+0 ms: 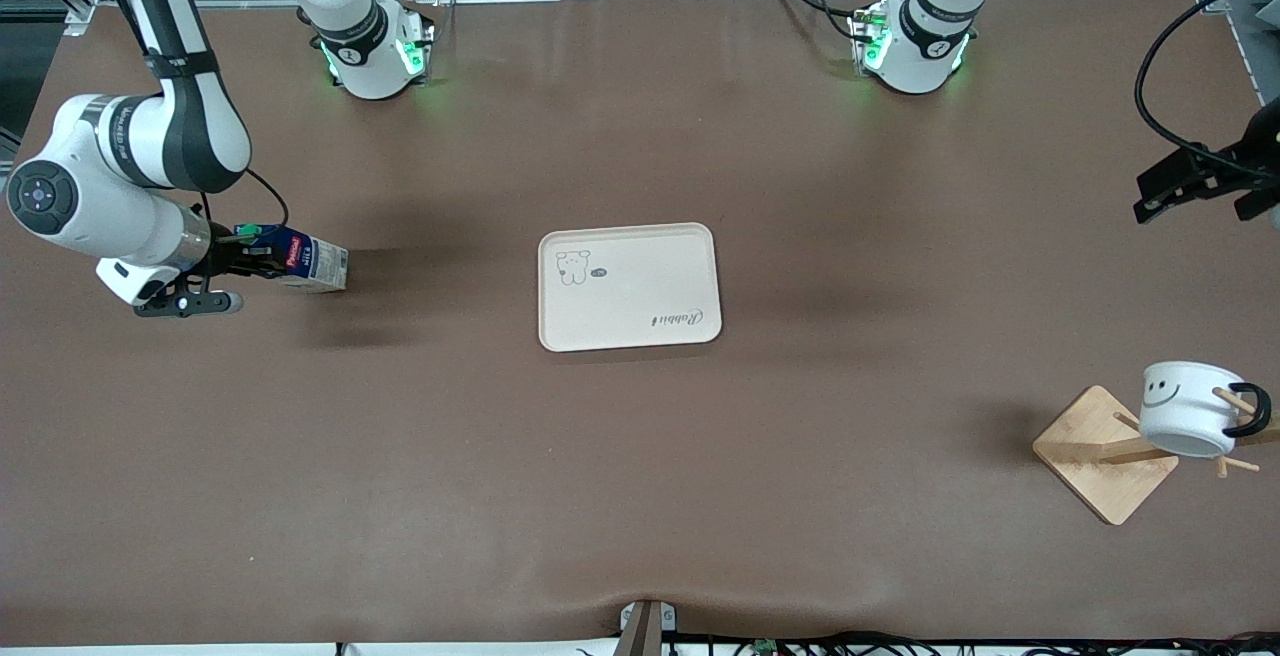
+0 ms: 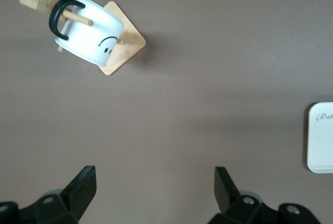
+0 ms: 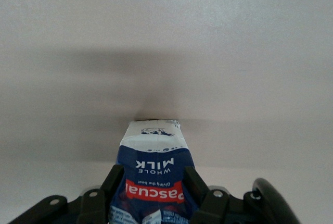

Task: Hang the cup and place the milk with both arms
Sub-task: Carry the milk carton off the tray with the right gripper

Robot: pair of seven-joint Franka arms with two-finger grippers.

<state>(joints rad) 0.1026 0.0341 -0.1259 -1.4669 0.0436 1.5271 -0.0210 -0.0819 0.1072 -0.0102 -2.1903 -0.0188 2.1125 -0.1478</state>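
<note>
The cup (image 1: 1185, 406), white with a black handle and a smiley face, hangs by its handle on a peg of the wooden rack (image 1: 1100, 456) at the left arm's end of the table. It also shows in the left wrist view (image 2: 91, 31). My left gripper (image 1: 1190, 198) is open and empty in the air, over the table edge at that end (image 2: 155, 174). My right gripper (image 1: 255, 254) is shut on the milk (image 1: 305, 258), a dark-blue carton held upright, green cap toward the gripper, over the right arm's end of the table. The right wrist view shows the fingers (image 3: 117, 174) pressing the carton's sides (image 3: 153, 151).
A beige tray (image 1: 630, 286) with a small bear drawing lies in the middle of the table; its edge shows in the left wrist view (image 2: 320, 138). The arms' green-lit bases (image 1: 375, 51) stand along the table's edge farthest from the front camera.
</note>
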